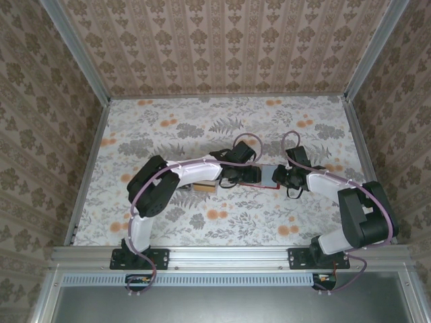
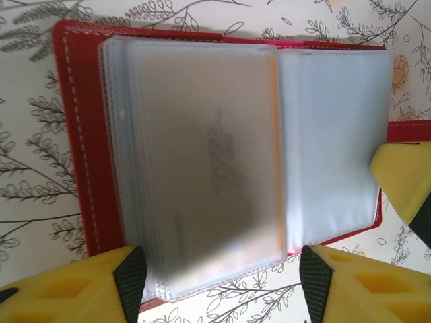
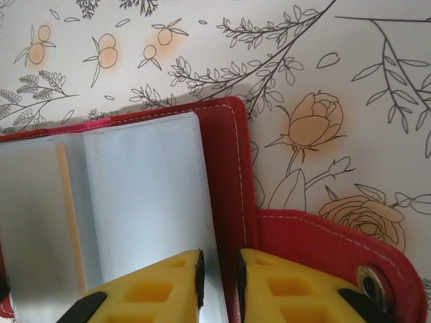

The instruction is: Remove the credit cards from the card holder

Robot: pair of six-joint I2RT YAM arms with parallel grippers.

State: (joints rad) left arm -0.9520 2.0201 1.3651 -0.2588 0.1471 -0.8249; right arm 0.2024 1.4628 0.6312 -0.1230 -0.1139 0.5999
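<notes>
On the table's floral cloth (image 1: pixel 168 128), near its centre, the red card holder (image 1: pixel 267 177) is lying open with its clear sleeves (image 2: pixel 330 134) facing up. Damask-patterned walls (image 1: pixel 222 47) are enclosing the cloth at 9, 12 and 3 o'clock, and an aluminium rail (image 1: pixel 229 256) is running along the 6 o'clock edge. The left gripper (image 2: pixel 221 279) is reaching in from 9 o'clock; its jaws are standing well apart, straddling the edge of the sleeve stack and gripping nothing. One credit card (image 2: pixel 215 168), greyish behind frosted plastic, is sitting inside the top sleeve. The right gripper (image 3: pixel 219 269) is meeting the holder from 3 o'clock, its jaws drawn nearly together and pinching the holder's edge where sleeve meets red cover. A tan object (image 1: pixel 204 187), too small to identify, is lying just beside the left arm, at 9 o'clock of the holder.
</notes>
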